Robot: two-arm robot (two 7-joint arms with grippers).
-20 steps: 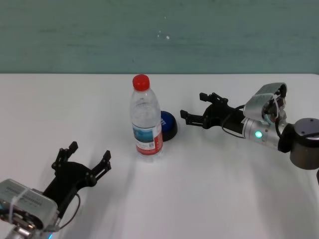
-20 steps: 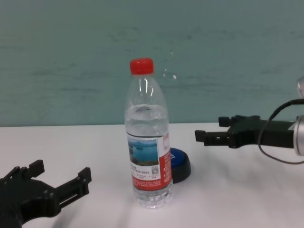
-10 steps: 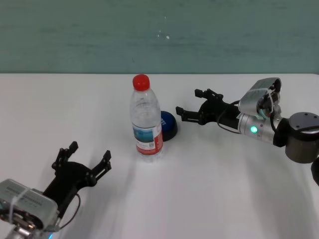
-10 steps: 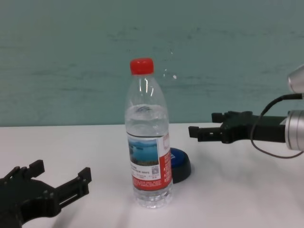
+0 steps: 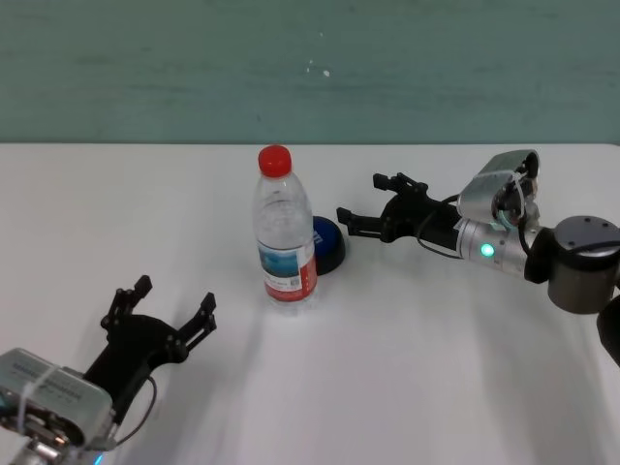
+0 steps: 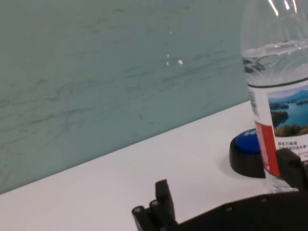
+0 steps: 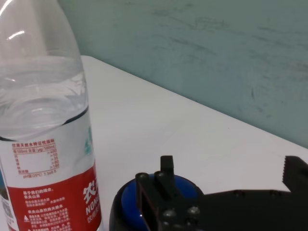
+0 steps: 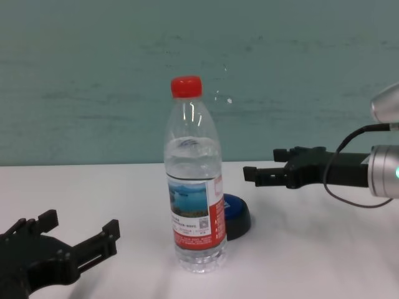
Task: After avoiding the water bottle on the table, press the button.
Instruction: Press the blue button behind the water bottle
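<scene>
Upright clear plastic water bottle point(image 5: 285, 232), domed blue button point(image 5: 327, 242), right pincer point(image 5: 366, 201) spread

water bottle point(image 5: 284, 237): 1 | button point(image 5: 328, 244): 1 | table point(image 5: 407, 368): 1 | grippers: 2 (left gripper point(image 5: 174, 310), right gripper point(image 5: 362, 201))

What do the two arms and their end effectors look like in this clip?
Both end effectors, left and right, are matte black with ridged fingertips. Silver wrist housings with thin black cables sit behind them; the right arm shows a green light and a dark grey joint.
</scene>
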